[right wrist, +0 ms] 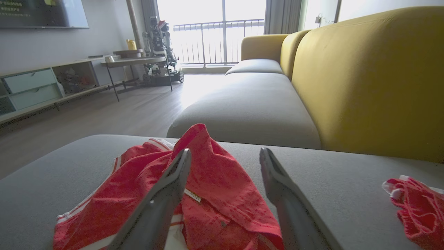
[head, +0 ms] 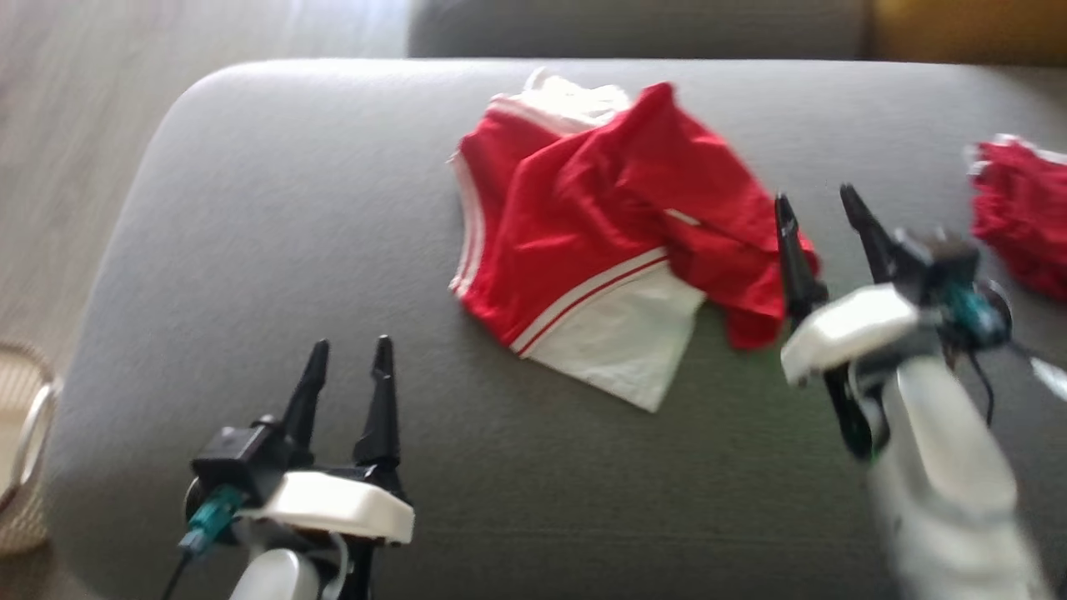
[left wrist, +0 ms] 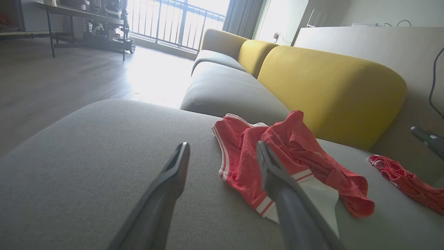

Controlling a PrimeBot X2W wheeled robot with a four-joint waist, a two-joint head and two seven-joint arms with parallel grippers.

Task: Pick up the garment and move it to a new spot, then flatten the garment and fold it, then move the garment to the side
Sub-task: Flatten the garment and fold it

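A home living room: yellow-backed sofa (right wrist: 360, 80), wall television (right wrist: 41, 14), wood floor (right wrist: 104, 118) and balcony railing (right wrist: 215, 38).

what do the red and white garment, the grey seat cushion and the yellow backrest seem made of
Red and white garment: thin soft cloth, matte, likely a jersey knit; it lies in loose crumpled folds.
Grey seat cushion: matte woven upholstery; fine grainy texture.
Yellow backrest: smoother, faint sheen, stitched seam; perhaps leather or imitation, hard to tell.
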